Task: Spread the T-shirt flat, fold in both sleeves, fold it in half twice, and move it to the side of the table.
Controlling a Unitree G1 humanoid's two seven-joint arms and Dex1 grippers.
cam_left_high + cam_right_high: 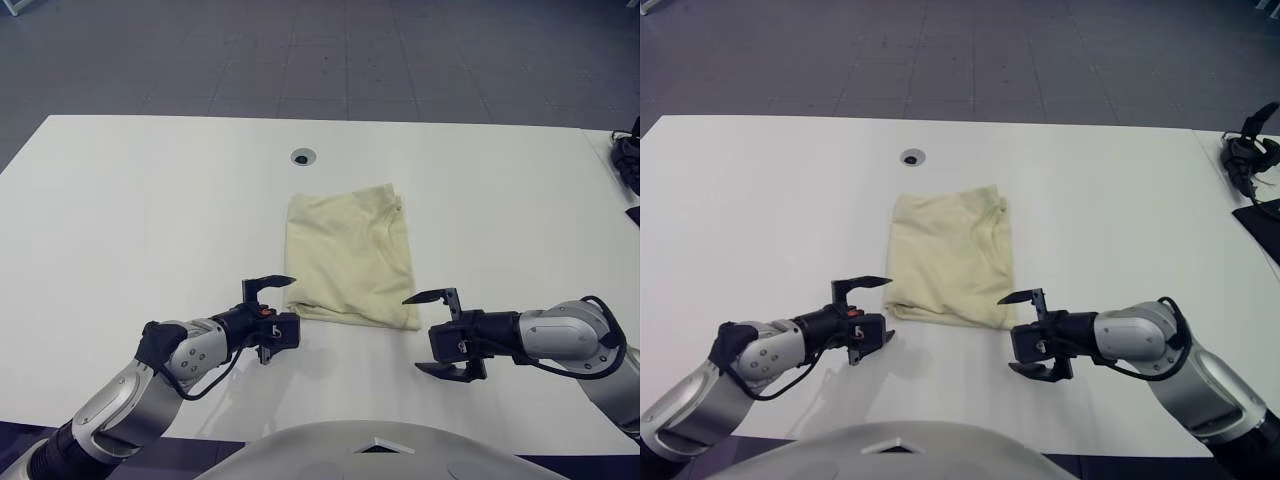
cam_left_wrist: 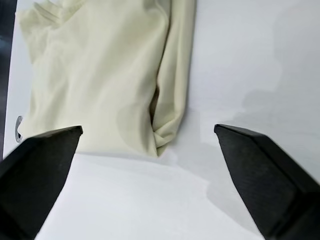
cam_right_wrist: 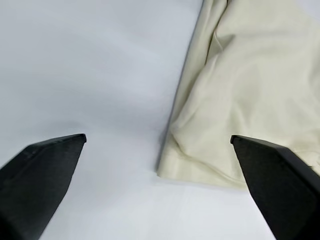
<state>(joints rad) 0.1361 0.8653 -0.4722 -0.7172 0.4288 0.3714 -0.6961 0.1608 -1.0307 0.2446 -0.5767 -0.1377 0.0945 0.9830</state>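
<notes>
**Folded T-shirt in the middle of the tabletop, both jaws spread at its near corners**

The T-shirt [image 1: 350, 255] is pale yellow and lies on the white tabletop [image 1: 150, 200], about in the middle between its left and right sides. It is folded into a roughly square shape, about as long as it is wide, and the collar shows at the far right corner. Some soft wrinkles run along its right side. The near edge is a thick fold.

The left arm [image 1: 150, 370] reaches in from the near left. The left jaws are spread, with one black finger above the other, and they hold nothing. They are just beside the near left corner of the T-shirt and do not touch it. In the left wrist view the two fingertips [image 2: 45, 165] stand wide apart, with this corner of the cloth between them, farther off.

The right arm [image 1: 560, 335] comes in from the near right. The right jaws are also spread and empty, just beside the near right corner and a little nearer to the robot than the cloth.

A small round hole [image 1: 303, 156] is in the tabletop beyond the T-shirt. Black cables [image 1: 1245, 150] lie at the far right edge. Grey floor [image 1: 300, 50] shows behind.
</notes>
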